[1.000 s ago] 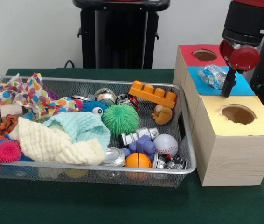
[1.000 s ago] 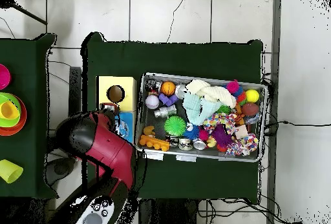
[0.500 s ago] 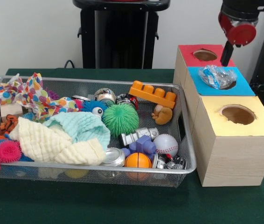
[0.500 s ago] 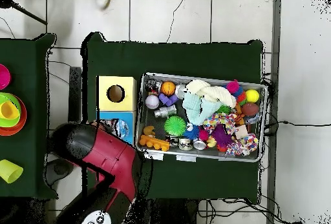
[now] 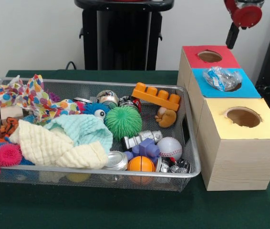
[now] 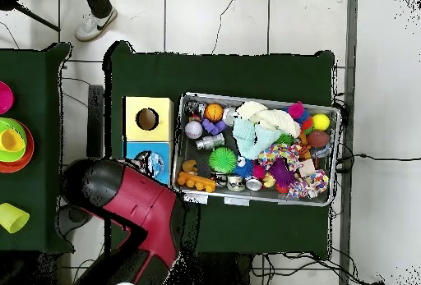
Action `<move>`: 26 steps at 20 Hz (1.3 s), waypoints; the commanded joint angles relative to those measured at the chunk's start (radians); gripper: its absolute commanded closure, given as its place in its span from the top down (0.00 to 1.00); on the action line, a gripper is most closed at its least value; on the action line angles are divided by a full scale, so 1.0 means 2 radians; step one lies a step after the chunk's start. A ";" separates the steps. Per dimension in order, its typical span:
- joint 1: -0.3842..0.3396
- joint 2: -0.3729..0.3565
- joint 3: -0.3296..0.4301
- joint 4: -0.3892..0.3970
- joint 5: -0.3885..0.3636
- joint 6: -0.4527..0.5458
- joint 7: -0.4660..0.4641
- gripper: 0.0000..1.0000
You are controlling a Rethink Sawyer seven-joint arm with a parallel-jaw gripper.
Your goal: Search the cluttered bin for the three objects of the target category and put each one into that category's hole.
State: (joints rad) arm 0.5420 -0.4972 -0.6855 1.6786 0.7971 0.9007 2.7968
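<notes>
Front view: we are seeing the gripper [image 5: 232,38] hanging high above the red box [image 5: 206,57], nothing in it; we cannot tell how its jaws stand. A crinkled wrapper [image 5: 222,78] is sitting on the blue box's [image 5: 223,88] hole. The mesh bin [image 5: 182,174] is lying left of the boxes.

Overhead view: the arm [image 6: 136,208] is covering the red box; a person's shoe [image 6: 95,24] is showing on the floor.

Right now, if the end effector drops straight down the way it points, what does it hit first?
Probably the red box, near its hole's right rim. The end effector hangs over the back of the box row, tip down. Depth is unclear; it might fall just behind the box, onto the table.
</notes>
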 commanded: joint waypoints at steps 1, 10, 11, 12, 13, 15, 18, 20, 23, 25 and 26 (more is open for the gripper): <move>-0.013 0.023 0.054 0.015 0.018 -0.049 0.130 0.00; -0.016 0.032 0.081 0.036 0.043 -0.110 0.119 0.00; -0.016 0.032 0.084 0.038 0.045 -0.114 0.117 0.00; -0.016 0.032 0.085 0.040 0.046 -0.119 0.117 0.00; -0.017 0.032 0.088 0.043 0.047 -0.124 0.115 0.00; -0.020 0.031 0.098 0.051 0.054 -0.142 0.107 0.00; -0.025 0.031 0.113 0.063 0.065 -0.170 0.095 0.00; -0.028 0.033 0.125 0.068 0.073 -0.190 0.090 0.00; -0.037 0.035 0.146 0.077 0.083 -0.223 0.082 0.00; -0.045 0.037 0.164 0.084 0.090 -0.251 0.073 0.00; -0.050 0.038 0.174 0.087 0.093 -0.267 0.068 0.00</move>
State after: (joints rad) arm 0.5056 -0.4774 -0.5594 1.7551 0.9174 0.5126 2.7968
